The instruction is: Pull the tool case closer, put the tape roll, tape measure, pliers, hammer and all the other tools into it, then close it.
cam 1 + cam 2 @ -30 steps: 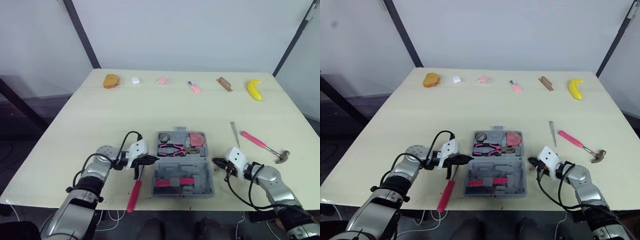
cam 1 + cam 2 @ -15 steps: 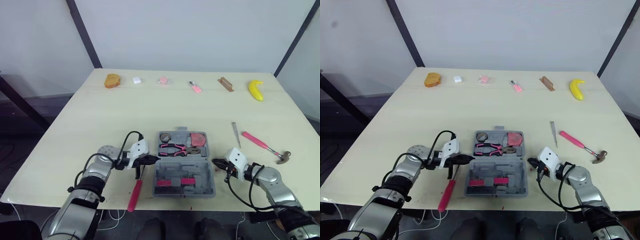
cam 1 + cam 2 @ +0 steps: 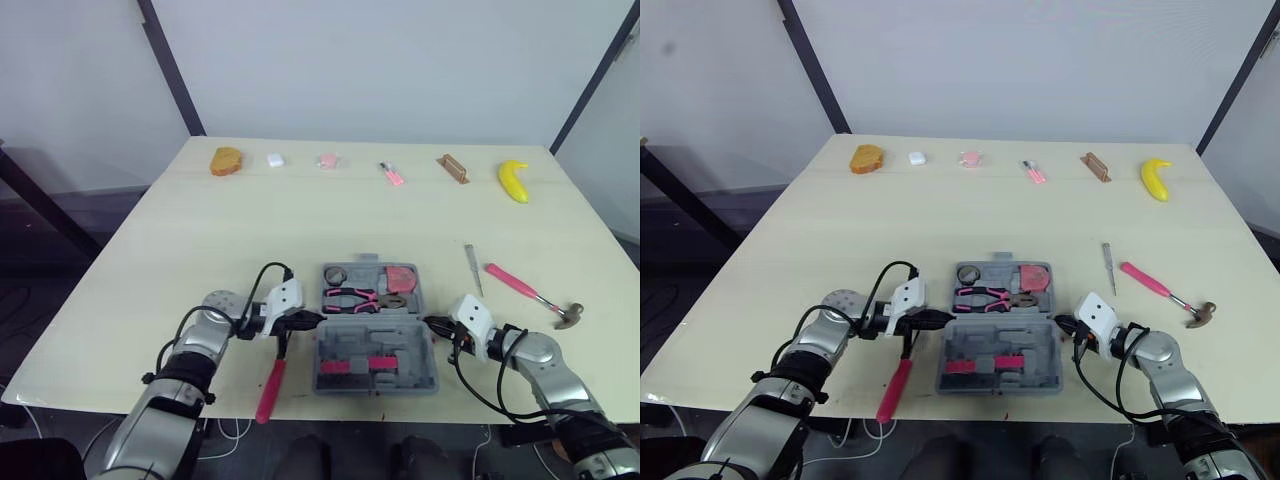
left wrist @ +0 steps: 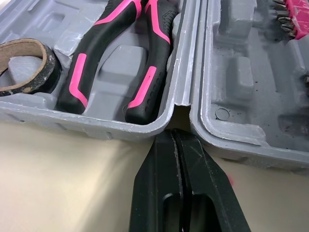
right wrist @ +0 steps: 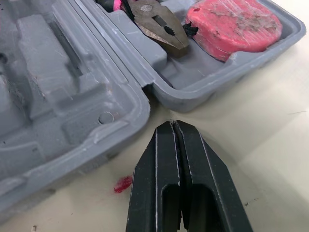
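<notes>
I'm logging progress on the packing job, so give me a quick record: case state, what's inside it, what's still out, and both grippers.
case: tool case, open, near the front edge of the table
inside: tape roll, pliers, tape measure
outside: hammer and thin metal tool right of the case; red-handled screwdriver left of it
left gripper: shut, tip at the case's left hinge notch
right gripper: shut, tip by the right hinge end

Tape roll (image 4: 50,72) cut off by left wrist view's edge, pliers (image 4: 79,77) likewise at the jaws, screwdriver (image 3: 270,385) tip hidden under left hand (image 3: 312,320), white piece (image 3: 274,160) and pink piece (image 3: 326,160) at 11 o'clock from tool case (image 3: 340,365) too small to identify.
</notes>
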You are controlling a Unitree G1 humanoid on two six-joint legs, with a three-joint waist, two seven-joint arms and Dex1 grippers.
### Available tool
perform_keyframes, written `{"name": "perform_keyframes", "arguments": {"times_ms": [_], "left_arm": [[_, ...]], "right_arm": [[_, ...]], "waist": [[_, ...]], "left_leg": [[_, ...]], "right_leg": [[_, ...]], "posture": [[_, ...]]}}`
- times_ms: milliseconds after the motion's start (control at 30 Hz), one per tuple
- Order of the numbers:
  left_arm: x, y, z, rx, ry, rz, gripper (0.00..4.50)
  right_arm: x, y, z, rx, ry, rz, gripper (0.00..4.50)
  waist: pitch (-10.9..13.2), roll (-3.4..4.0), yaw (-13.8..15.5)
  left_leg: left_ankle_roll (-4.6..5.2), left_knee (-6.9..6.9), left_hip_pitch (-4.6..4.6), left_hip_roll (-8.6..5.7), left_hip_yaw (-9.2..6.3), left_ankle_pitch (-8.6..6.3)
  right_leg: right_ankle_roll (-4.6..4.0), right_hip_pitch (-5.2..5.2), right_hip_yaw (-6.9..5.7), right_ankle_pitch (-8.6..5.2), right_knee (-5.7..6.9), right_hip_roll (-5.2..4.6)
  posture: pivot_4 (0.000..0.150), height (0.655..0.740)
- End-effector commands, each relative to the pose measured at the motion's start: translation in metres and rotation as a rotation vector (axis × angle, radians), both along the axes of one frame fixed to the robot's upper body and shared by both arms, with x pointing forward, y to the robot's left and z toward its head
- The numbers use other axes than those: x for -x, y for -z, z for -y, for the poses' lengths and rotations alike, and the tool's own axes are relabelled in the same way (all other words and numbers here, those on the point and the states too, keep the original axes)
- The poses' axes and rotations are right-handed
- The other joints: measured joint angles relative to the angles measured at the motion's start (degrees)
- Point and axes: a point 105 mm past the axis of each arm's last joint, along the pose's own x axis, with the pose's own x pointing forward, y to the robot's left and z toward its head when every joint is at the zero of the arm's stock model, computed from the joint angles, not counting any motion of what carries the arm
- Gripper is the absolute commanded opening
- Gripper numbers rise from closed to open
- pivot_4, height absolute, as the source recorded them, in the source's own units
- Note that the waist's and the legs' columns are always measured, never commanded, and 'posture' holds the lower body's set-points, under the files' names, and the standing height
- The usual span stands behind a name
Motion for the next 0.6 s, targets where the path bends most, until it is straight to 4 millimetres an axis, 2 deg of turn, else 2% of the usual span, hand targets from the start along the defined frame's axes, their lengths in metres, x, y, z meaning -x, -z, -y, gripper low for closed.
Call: {"name": "perform_keyframes", "arguments": {"times_ms": [33, 600], "left_arm": [[0.002, -0.001, 0.009, -0.003, 0.042, 0.008, 0.0], [0.004, -0.004, -0.011, -0.022, 0.004, 0.011, 0.0]], "right_arm": [[-0.004, -0.013, -0.003, -0.013, -0.011, 0.049, 0.03], [-0.002, -0.01, 0.0, -0.011, -0.008, 0.043, 0.03]], "waist": [[0.0, 0.0, 0.0], [0.0, 0.0, -0.7]], "left_leg": [[0.0, 0.0, 0.0, 0.0, 0.0, 0.0], [0.0, 0.0, 0.0, 0.02, -0.02, 0.0]], "right_leg": [[0.0, 0.0, 0.0, 0.0, 0.0, 0.0], [0.0, -0.01, -0.01, 0.0, 0.01, 0.02]], "posture": [[0.15, 0.74], [0.15, 0.74]]}}
